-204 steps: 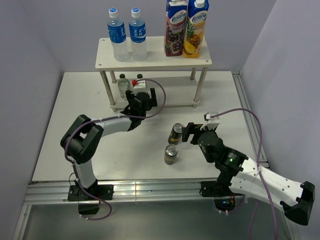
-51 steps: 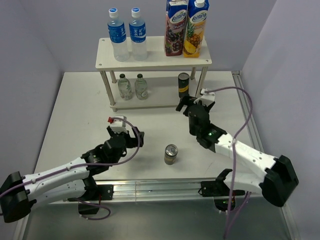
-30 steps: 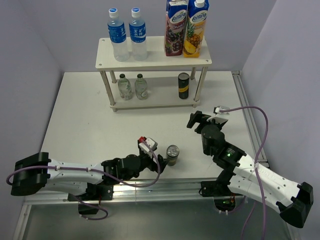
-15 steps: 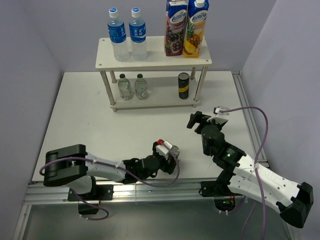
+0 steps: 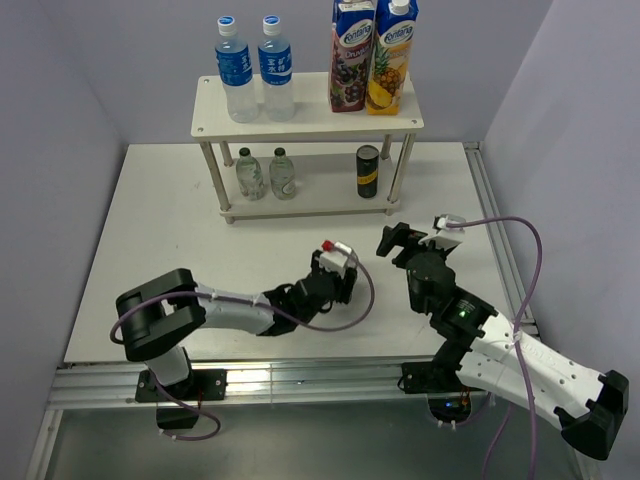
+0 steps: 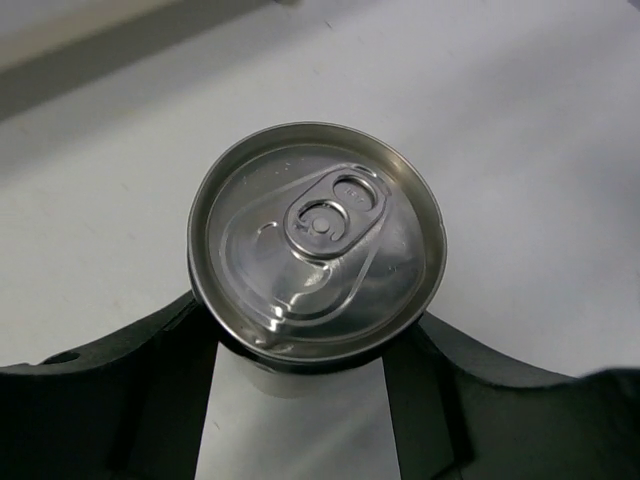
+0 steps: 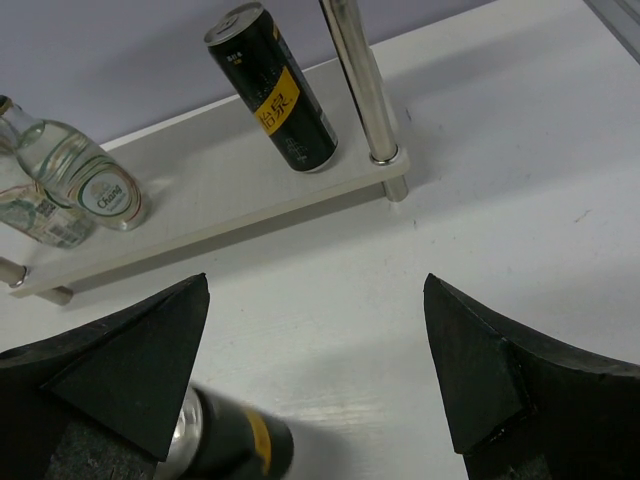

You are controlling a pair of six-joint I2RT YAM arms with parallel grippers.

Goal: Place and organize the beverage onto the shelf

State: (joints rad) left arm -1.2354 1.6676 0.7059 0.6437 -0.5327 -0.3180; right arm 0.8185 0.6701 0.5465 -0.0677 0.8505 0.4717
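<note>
Left wrist view: left gripper [image 6: 310,335] fingers clamp the silver-topped can [image 6: 316,240] from both sides at frame centre, over the white table [image 6: 520,120]. Right gripper [image 7: 316,290] fingers stand wide apart, facing the shelf [image 7: 220,185].

Robotics lab test cell, not a home or shop. Shown by a bare white rectangular tabletop [image 5: 160,230] boxed in by plain lilac-grey partition walls [image 5: 50,150]. Along the near edge, a silver slotted aluminium rail [image 5: 300,385] carrying a white-and-black left arm [image 5: 235,303] and right arm [image 5: 520,360], both trailing loose purple cables [image 5: 500,220]. On the far side of the tabletop, a small cream-white two-tier rack [image 5: 310,115].
</note>
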